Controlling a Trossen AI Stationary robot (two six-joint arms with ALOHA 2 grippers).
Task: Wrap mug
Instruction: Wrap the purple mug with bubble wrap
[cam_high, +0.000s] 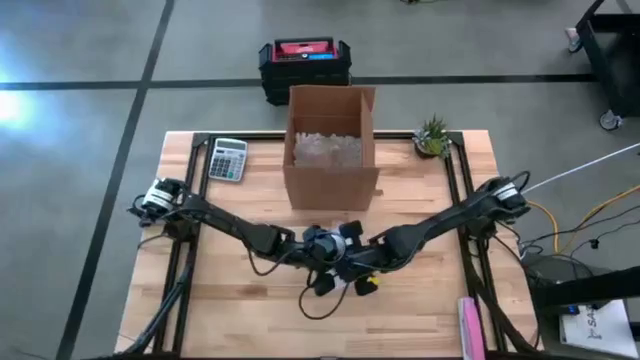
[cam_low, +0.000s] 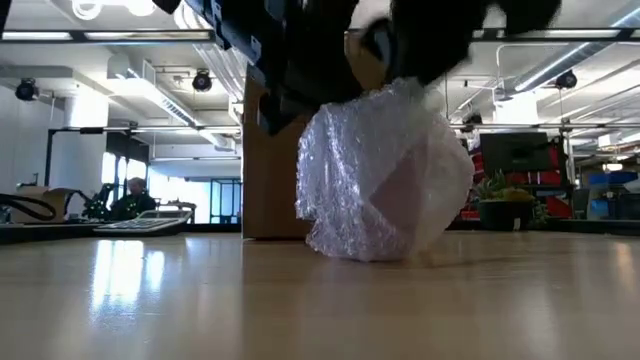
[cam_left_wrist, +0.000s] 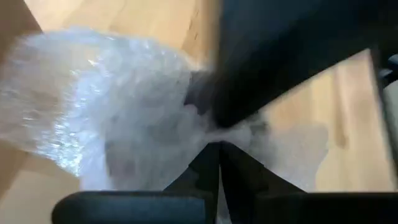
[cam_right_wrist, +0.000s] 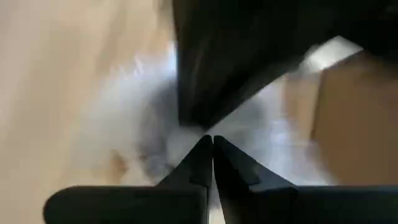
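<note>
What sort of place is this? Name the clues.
Probably an open industrial lab or workshop: bare ceiling with pipes, taped concrete floor, and a wooden workbench holding a cardboard box.

Both arms stretched inward, left hand and right hand meeting mid-table, fingers pinched together.

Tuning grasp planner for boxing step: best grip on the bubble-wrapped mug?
Pinch the gathered wrap at the top of the bubble-wrapped mug, coming from above. The bundle is rounded and bulky, with loose film bunched on top, where the left gripper and right gripper are shut on it.
</note>
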